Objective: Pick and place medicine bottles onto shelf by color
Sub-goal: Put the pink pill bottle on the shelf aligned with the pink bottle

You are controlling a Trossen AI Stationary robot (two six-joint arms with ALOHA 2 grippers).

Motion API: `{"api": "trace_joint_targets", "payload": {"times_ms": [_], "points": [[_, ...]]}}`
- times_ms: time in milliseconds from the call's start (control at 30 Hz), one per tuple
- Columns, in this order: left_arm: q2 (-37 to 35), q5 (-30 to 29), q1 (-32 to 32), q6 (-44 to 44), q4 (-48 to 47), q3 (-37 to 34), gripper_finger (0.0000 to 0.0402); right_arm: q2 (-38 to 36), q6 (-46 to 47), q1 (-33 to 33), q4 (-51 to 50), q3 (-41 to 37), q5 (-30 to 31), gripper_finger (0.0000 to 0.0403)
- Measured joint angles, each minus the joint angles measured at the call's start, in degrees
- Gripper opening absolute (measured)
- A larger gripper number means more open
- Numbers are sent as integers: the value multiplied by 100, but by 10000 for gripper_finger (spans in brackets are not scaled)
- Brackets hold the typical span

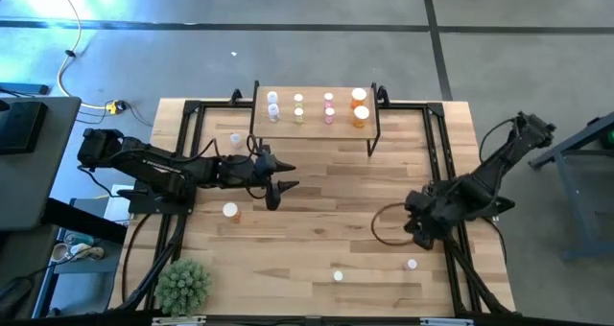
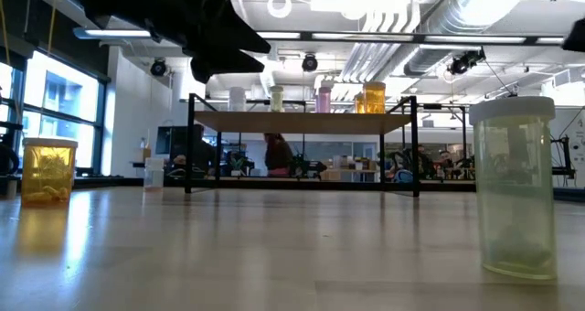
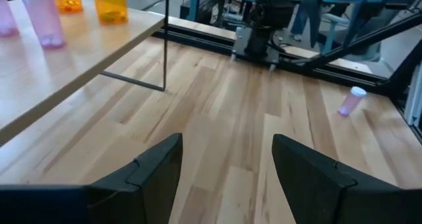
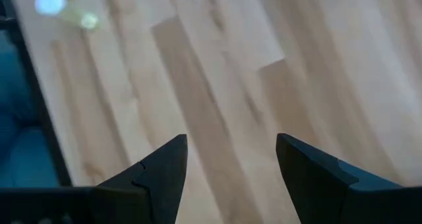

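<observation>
The shelf point(image 1: 315, 125) stands at the table's far edge, with bluish point(image 1: 273, 105), yellow point(image 1: 298, 107), pink point(image 1: 329, 107) and orange bottles point(image 1: 360, 105) upright on its top. Loose on the table are an orange bottle point(image 1: 230, 211), a clear one point(image 1: 236, 140), a pale yellow one point(image 1: 338, 276) and a pink one point(image 1: 412, 265). My left gripper point(image 1: 278, 187) is open above bare wood left of centre, pointing toward the right point(image 3: 227, 174). My right gripper point(image 1: 419, 232) is open at the right and tipped down over bare wood point(image 4: 231, 168).
A brown cable loop point(image 1: 384, 225) lies on the table beside my right gripper. A green plant point(image 1: 182, 286) sits at the near left corner. Black frame rails point(image 1: 436, 153) run along the table's sides. In the right wrist view a blurred pale bottle point(image 4: 66, 10) lies on the wood.
</observation>
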Motion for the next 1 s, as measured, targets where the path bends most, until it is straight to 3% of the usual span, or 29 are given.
{"api": "trace_joint_targets", "payload": {"times_ms": [333, 633, 733, 867, 1000], "points": [[0, -6, -144, -461, 0, 0, 225, 234, 1143, 1443, 867, -111, 482, 222], [0, -38, -151, -578, 2, 0, 225, 1048, 1870, 2172, 1843, 248, 451, 222], [0, -41, -151, -672, 2, 0, 225, 1440, 1850, 2278, 1510, 820, 455, 222], [-2, -41, -151, -739, 2, 0, 225, 1965, 1811, 2383, 337, 1680, 796, 222], [-2, -41, -151, -758, 2, 0, 225, 2538, 1917, 2506, -658, 1985, 1030, 222]]}}
